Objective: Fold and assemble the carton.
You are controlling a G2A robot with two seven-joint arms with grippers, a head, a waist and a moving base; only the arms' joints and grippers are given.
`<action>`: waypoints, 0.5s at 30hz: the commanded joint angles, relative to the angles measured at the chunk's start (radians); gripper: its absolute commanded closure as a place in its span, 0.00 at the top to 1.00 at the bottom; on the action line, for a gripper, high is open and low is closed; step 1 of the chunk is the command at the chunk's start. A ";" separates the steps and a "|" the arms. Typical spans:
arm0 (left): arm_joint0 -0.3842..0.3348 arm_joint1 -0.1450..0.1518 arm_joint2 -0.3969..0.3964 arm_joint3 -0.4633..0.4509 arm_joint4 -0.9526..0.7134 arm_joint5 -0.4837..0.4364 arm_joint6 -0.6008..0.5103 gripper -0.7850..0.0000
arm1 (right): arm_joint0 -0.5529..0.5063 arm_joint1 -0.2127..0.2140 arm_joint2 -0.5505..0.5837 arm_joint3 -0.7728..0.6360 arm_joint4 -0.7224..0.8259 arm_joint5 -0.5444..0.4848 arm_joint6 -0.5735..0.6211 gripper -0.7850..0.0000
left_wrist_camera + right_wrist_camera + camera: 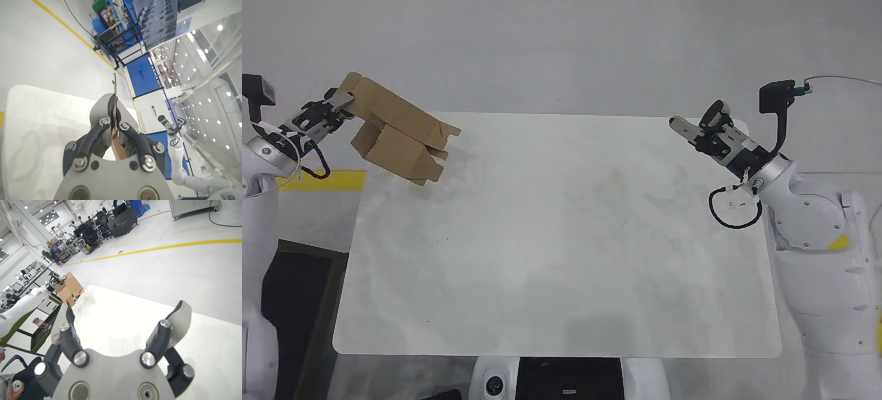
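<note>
A brown cardboard carton (400, 132), partly folded with loose flaps, hangs in the air over the table's far left corner. My left gripper (339, 104) is shut on one of its panels at the far left; in the left wrist view the thin cardboard edge (114, 89) sticks out from between the pinched fingers (102, 111). My right gripper (694, 128) is open and holds nothing, raised above the table's far right corner. From the right wrist view the carton (70, 288) shows far across the table, and the open fingers (67, 311) frame the bare tabletop.
The white table (562, 240) has rounded corners and a bare top. Yellow floor lines (332, 180) run beside it on the left. A dark green bench (36, 330) with a bottle stands beyond the table's left side.
</note>
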State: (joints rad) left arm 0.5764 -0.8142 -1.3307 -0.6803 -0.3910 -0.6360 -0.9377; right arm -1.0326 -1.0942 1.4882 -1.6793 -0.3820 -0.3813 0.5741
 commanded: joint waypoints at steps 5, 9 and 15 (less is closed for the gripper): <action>-0.031 -0.040 0.084 -0.078 -0.015 -0.002 0.001 0.00 | 0.000 0.000 0.000 0.000 0.000 0.000 0.000 1.00; -0.062 -0.070 0.148 -0.097 -0.025 -0.007 -0.009 0.00 | 0.000 0.000 0.000 0.000 0.000 0.000 0.000 1.00; -0.118 -0.116 0.239 -0.090 -0.029 -0.011 -0.029 0.00 | 0.000 0.000 0.000 0.000 0.000 0.000 0.000 1.00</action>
State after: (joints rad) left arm 0.4663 -0.9224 -1.1075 -0.7721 -0.4195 -0.6476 -0.9644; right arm -1.0326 -1.0942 1.4882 -1.6793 -0.3820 -0.3813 0.5741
